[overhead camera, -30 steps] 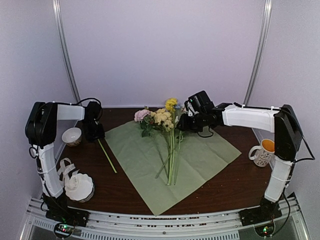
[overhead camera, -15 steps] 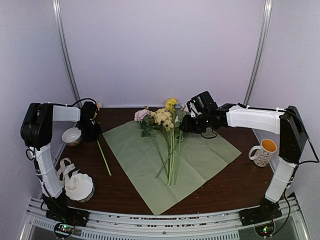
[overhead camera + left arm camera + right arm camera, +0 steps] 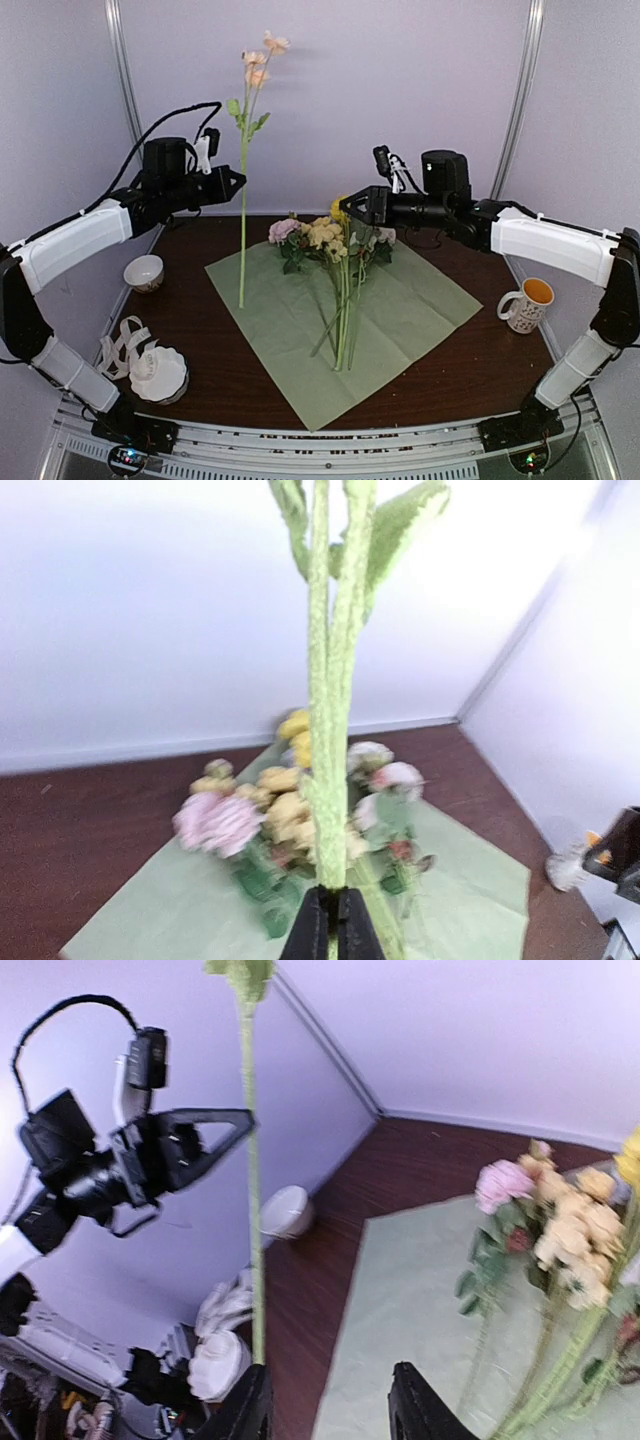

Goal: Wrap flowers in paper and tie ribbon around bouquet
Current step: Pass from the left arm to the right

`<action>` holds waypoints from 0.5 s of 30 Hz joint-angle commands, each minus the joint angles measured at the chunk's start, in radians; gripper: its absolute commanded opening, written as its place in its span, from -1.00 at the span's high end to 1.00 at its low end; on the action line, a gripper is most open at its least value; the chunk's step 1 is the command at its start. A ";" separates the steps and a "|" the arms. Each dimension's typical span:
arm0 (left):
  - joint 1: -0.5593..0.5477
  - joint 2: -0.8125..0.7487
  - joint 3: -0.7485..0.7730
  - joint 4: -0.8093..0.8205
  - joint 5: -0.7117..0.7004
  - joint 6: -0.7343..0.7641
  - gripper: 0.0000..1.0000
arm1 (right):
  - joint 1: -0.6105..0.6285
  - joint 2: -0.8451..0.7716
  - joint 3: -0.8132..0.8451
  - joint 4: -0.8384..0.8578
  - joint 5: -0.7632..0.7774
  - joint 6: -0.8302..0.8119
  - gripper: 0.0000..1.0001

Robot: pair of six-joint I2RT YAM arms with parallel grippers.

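Left gripper [image 3: 240,183] is clamped tight on one long stem [image 3: 241,250], which stands upright left of centre in the top view. Its peach blossoms are way up near the top edge and its bottom tip is down at the left edge of the green paper [image 3: 400,310]. The rest of the flowers [image 3: 325,235] lie bunched mid-frame on that sheet. Right gripper [image 3: 347,207] hovers well above the bunch, jaws apart, nothing in them. The ribbon [image 3: 120,342] is lower left by the scalloped bowl [image 3: 160,375].
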 commanded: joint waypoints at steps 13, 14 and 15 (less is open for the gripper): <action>-0.285 0.044 0.050 0.364 0.509 0.188 1.00 | 0.080 -0.028 0.033 0.390 -0.097 0.137 -0.09; -0.291 0.042 0.048 0.359 0.518 0.194 1.00 | 0.080 -0.031 0.031 0.394 -0.095 0.138 -0.08; -0.299 0.043 0.048 0.348 0.525 0.203 1.00 | 0.080 -0.033 0.029 0.400 -0.095 0.143 -0.08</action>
